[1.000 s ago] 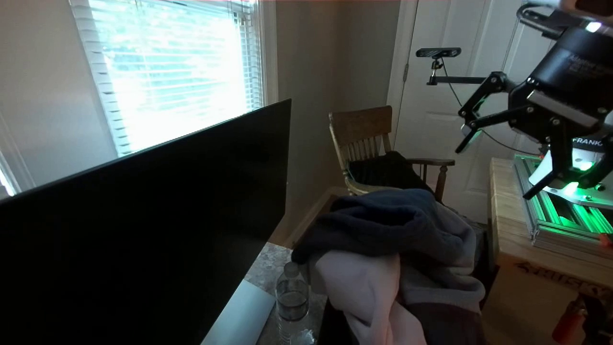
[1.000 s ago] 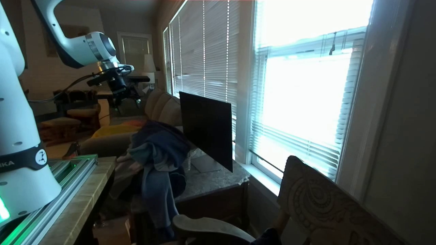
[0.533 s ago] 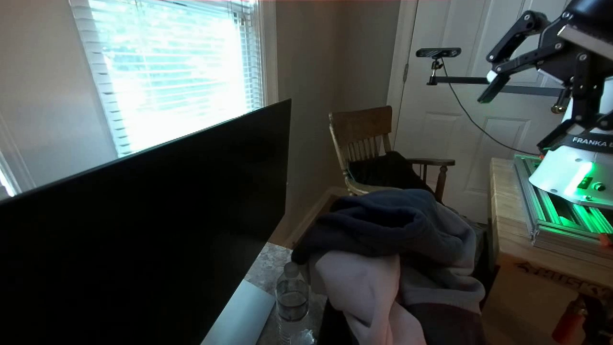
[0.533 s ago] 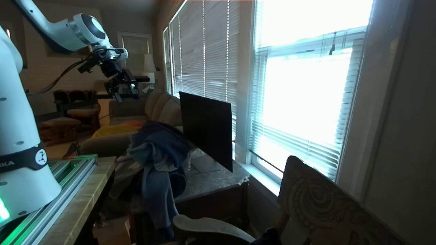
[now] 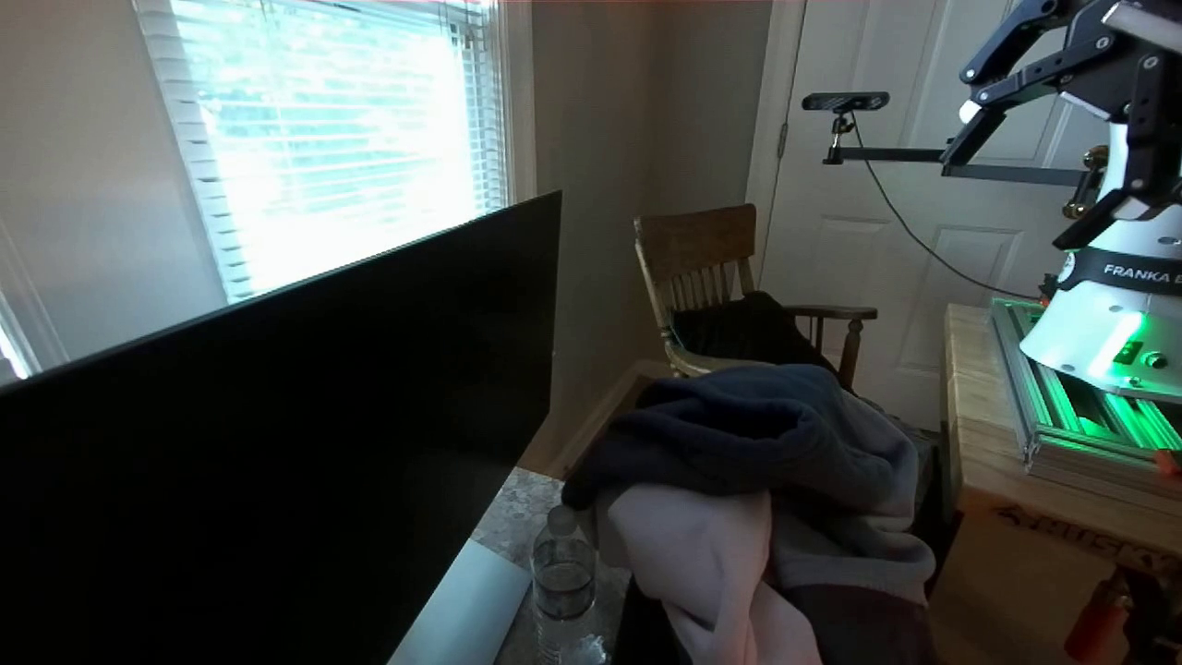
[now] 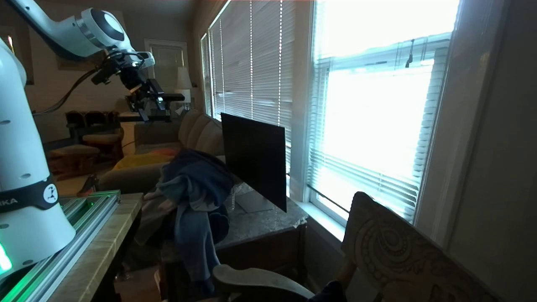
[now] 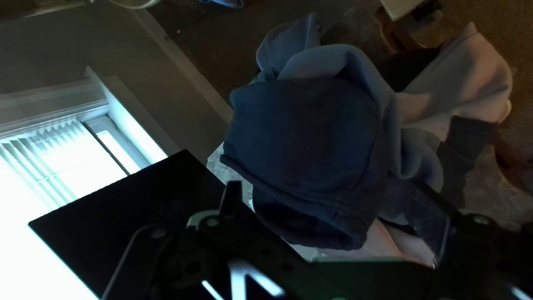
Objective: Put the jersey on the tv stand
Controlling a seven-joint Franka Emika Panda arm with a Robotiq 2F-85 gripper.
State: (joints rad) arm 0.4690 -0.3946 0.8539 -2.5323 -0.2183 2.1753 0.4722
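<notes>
The jersey (image 5: 785, 425) is a floppy blue-grey heap with a pale pink inner side. It lies bunched beside the black screen, over the end of the tv stand (image 5: 517, 503). In an exterior view the jersey (image 6: 195, 180) hangs down past the edge of the grey, flat-topped tv stand (image 6: 264, 224). The wrist view shows the jersey (image 7: 308, 133) below and a strip of the tv stand (image 7: 216, 162). My gripper (image 5: 1011, 203) is open and empty, well above and apart from the jersey; it also shows in an exterior view (image 6: 156, 117). The tv stand supports the heap.
A large black screen (image 5: 369, 416) stands on the tv stand. A clear bottle (image 5: 563, 573) and a flat silvery object (image 5: 471, 600) are beside it. A wooden chair (image 5: 697, 245) stands behind. The robot's wooden table (image 5: 965, 425) and a camera on a bar (image 5: 845, 102) are nearby.
My open gripper has moved up and back toward the robot's base, away from the jersey. The jersey and everything around it have stayed still.
</notes>
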